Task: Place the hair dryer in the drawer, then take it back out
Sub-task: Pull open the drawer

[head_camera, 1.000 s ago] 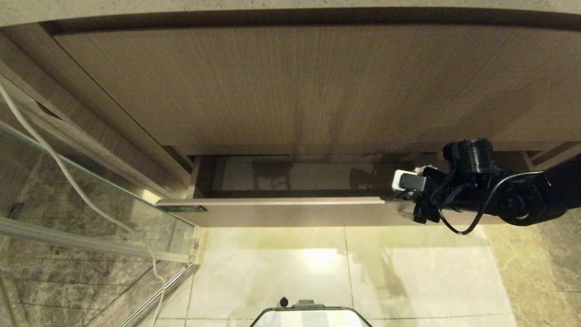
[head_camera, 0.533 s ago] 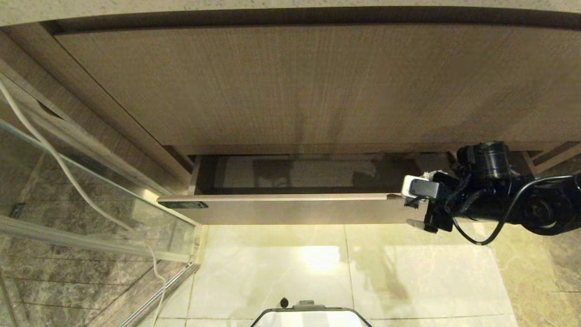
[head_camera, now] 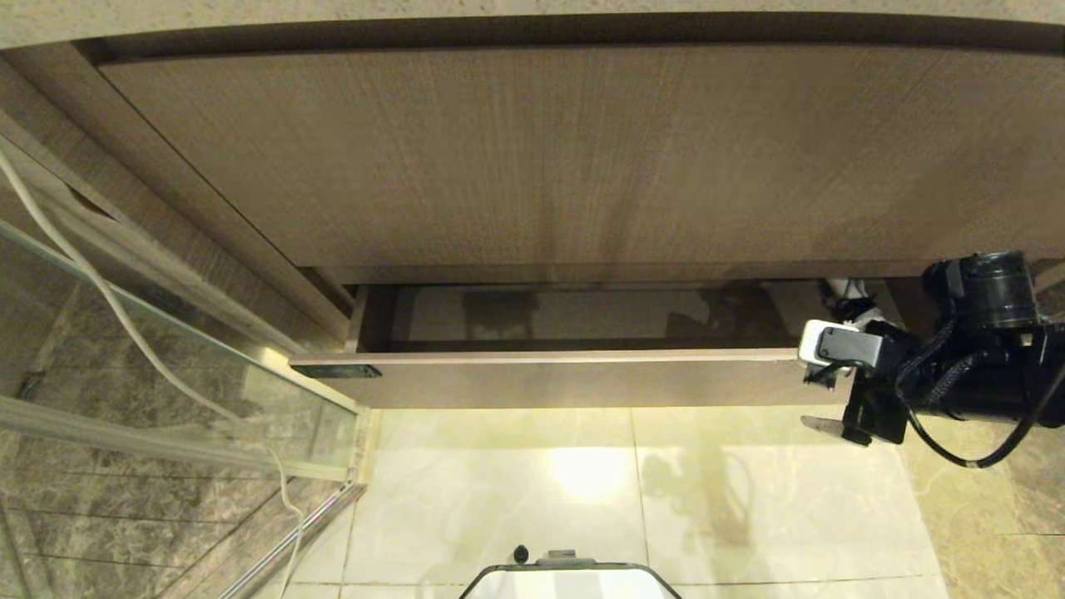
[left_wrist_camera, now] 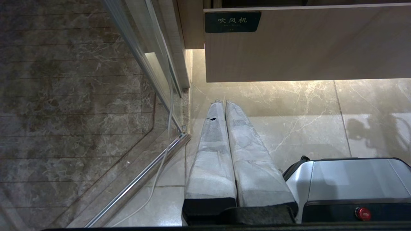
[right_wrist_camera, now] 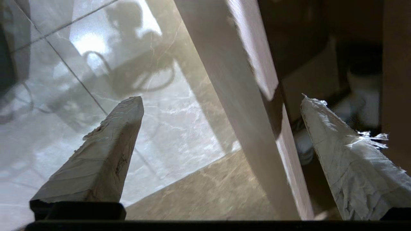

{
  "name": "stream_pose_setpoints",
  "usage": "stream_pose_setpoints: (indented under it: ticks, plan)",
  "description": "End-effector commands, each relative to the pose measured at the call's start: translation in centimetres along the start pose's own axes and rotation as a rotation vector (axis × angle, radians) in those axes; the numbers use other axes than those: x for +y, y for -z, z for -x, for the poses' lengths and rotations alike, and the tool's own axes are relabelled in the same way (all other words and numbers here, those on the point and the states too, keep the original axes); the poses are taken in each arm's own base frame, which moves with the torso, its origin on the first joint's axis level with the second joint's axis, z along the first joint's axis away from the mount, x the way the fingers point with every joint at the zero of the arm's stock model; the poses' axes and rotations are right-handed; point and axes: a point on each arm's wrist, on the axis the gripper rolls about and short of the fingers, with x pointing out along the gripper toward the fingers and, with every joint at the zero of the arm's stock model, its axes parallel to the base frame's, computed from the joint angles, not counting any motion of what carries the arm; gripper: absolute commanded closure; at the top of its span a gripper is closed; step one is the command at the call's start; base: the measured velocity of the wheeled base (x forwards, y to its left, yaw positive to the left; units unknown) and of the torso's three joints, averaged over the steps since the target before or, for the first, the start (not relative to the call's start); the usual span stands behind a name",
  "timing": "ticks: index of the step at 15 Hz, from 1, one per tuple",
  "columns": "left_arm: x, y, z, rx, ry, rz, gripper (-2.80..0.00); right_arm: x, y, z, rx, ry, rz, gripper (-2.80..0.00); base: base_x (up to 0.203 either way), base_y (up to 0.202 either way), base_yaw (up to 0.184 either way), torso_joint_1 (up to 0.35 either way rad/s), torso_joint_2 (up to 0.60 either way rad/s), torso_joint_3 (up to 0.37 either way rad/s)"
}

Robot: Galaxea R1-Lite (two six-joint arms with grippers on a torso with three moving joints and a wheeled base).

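The right gripper (right_wrist_camera: 221, 99) has its jaws wide apart, straddling the front panel of the drawer (head_camera: 541, 378) at its right end (one finger over the floor (head_camera: 582, 499), the other over the drawer's inside), touching nothing that can be seen. The hair dryer (right_wrist_camera: 359, 96) shows only as a blurred white shape inside, beyond the inner finger. The left gripper (left_wrist_camera: 224, 104) hangs with jaws together, below the drawer's dark label (left_wrist_camera: 232, 21).

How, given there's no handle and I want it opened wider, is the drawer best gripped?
Pinch the drawer by its front panel's top edge, from above, one finger inside and one outside. The panel is flat and thin, and ajar enough to expose that edge. The open right gripper straddles its right end.
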Motion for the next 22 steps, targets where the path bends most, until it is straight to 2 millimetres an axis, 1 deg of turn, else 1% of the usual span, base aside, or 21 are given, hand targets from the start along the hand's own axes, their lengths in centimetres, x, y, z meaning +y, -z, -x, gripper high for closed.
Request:
stream_pose_setpoints:
  ticks: [1,3,4,7,8,9,11,13,14,17,18,20,22]
  plan:
    - [0.0,0.0,0.0,-0.001,0.000,0.000,0.00,-0.3,-0.1,0.8,-0.010,0.023,-0.057,-2.80,0.000,0.000,0.000,0.000,0.00,0.000]
    - [0.0,0.0,0.0,-0.001,0.000,0.000,0.00,-0.7,-0.3,0.9,-0.018,0.036,-0.228,-2.80,0.000,0.000,0.000,0.000,0.00,0.000]
    - [0.0,0.0,0.0,-0.001,0.000,0.000,0.00,-1.1,-0.4,1.3,-0.025,0.051,-0.289,-2.80,0.000,0.000,0.000,0.000,0.00,0.000]
    - [0.0,0.0,0.0,-0.001,0.000,0.000,0.00,-1.5,0.8,3.2,0.001,0.077,-0.402,-2.80,0.000,0.000,0.000,0.000,0.00,0.000]
    - [0.0,0.0,0.0,-0.002,0.000,0.000,0.00,-1.5,1.5,4.0,0.030,0.076,-0.454,-2.80,0.000,0.000,0.000,0.000,0.00,0.000]
    - [0.0,0.0,0.0,-0.001,0.000,0.000,0.00,-1.5,2.3,4.4,0.063,0.069,-0.514,-2.80,0.000,0.000,0.000,0.000,0.00,0.000]
    - [0.0,0.0,0.0,-0.002,0.000,0.000,0.00,-1.8,3.3,5.1,0.102,0.079,-0.565,-2.80,0.000,0.000,0.000,0.000,0.00,0.000]
    - [0.0,0.0,0.0,-0.001,0.000,-0.001,0.00,-2.2,4.9,6.0,0.161,0.103,-0.623,-2.80,0.000,0.000,0.000,0.000,0.00,0.000]
    - [0.0,0.0,0.0,-0.001,0.000,-0.001,0.00,-2.8,5.5,6.3,0.176,0.130,-0.648,-2.80,0.000,0.000,0.000,0.000,0.00,0.000]
    - [0.0,0.0,0.0,-0.001,0.000,0.000,0.00,-4.2,7.2,6.1,0.214,0.185,-0.734,-2.80,0.000,0.000,0.000,0.000,0.00,0.000]
    - [0.0,0.0,0.0,-0.001,0.000,0.000,0.00,-4.6,7.6,6.0,0.221,0.199,-0.745,0.00,0.000,0.000,0.000,0.000,0.00,0.000]
    - [0.0,0.0,0.0,-0.002,0.000,-0.001,0.00,-5.6,8.3,5.5,0.226,0.229,-0.775,0.00,0.000,0.000,0.000,0.000,0.00,0.000]
    - [0.0,0.0,0.0,0.001,0.000,0.000,0.00,-6.6,8.8,4.3,0.214,0.259,-0.808,0.00,0.000,0.000,0.000,0.000,0.00,0.000]
